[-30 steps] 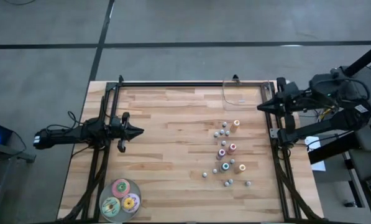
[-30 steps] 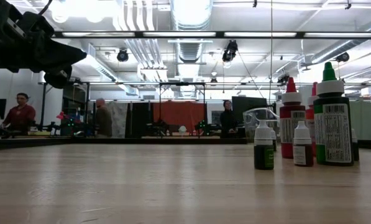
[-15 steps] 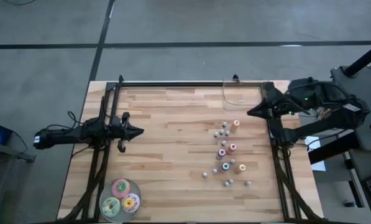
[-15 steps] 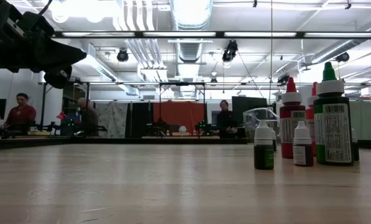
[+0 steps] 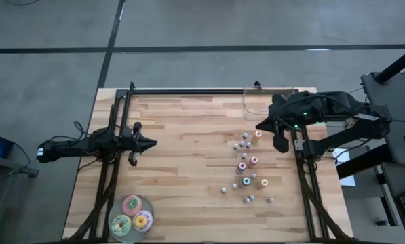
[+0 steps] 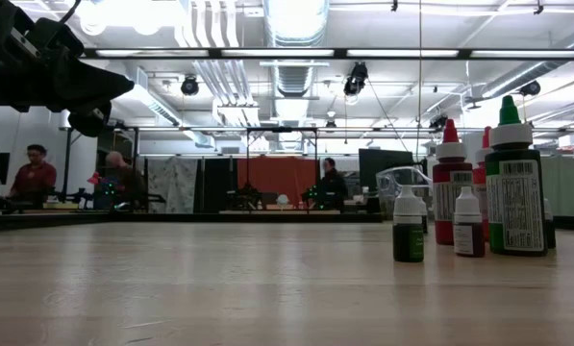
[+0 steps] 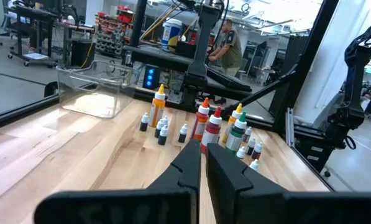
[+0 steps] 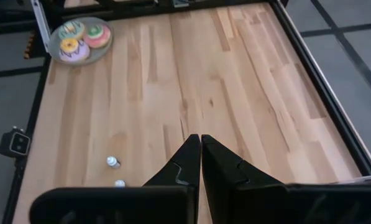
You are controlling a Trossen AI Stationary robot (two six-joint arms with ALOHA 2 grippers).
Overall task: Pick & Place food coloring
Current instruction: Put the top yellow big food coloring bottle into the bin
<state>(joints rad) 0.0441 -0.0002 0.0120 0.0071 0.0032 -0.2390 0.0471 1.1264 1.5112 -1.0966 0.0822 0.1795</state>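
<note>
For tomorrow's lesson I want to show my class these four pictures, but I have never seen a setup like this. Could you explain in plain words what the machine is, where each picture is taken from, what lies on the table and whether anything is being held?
This is a robot with two dark arms at a wooden table. Each ends in a two-finger gripper. One camera looks straight down, one sits at table-top height, and one rides on each wrist. From above, the left gripper waits at the table's left side; its fingers are shut and empty. The right gripper reaches in from the right, above the food coloring bottles, fingers shut, holding nothing. The tiny bottles stand clustered on the right half. A clear container sits at the far edge, and a plate of three coloured discs sits at the near left corner. People show in the room behind.
</note>
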